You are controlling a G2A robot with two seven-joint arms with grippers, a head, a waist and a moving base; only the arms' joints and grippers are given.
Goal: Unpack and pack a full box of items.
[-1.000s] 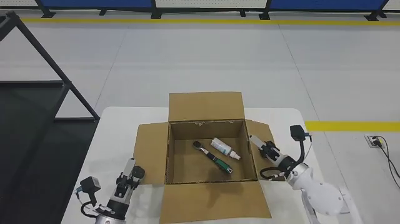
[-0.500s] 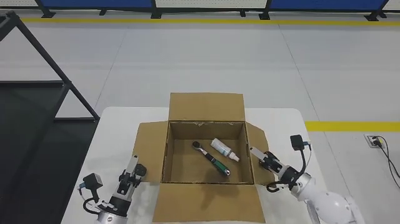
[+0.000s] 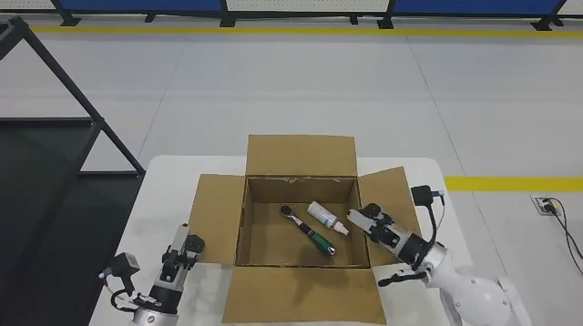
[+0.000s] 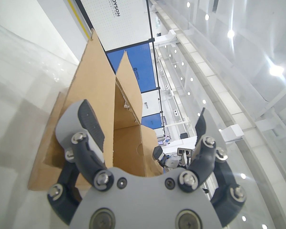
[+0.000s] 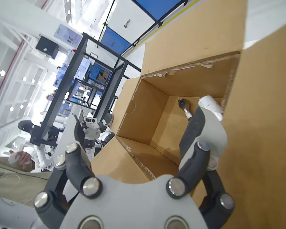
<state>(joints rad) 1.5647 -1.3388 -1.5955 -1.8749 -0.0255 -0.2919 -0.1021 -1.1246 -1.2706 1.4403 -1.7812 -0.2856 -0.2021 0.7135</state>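
in the top view the open cardboard box (image 3: 301,155) is sitting in the middle of the table (image 3: 164,189) with its flaps spread outward, and the right flap is tilting up. inside, a ratchet wrench (image 3: 310,228) is lying diagonally on the floor. a white bottle (image 3: 326,216) is lying just beside it toward the right wall, leaving only a strip of the floor along the left wall bare. the left gripper (image 3: 189,244) is hovering just beside the outer edge of the left flap, with bare table on its outer side. the right gripper (image 3: 358,219) is hanging over the box's right rim, near the bottle. in the left wrist view the left gripper (image 4: 143,116) is standing wide open with nothing between its fingers (image 4: 90,120), and the box (image 4: 95,77) is rising edge-on just ahead of it. in the right wrist view the right gripper (image 5: 138,120) is also gaping wide and holding nothing. one of its fingers (image 5: 200,125) is sitting close against the raised right flap, though whether it is touching cannot be told. the ratchet wrench (image 5: 182,102) and white bottle (image 5: 209,103) are showing past that finger, down by the box's far wall.
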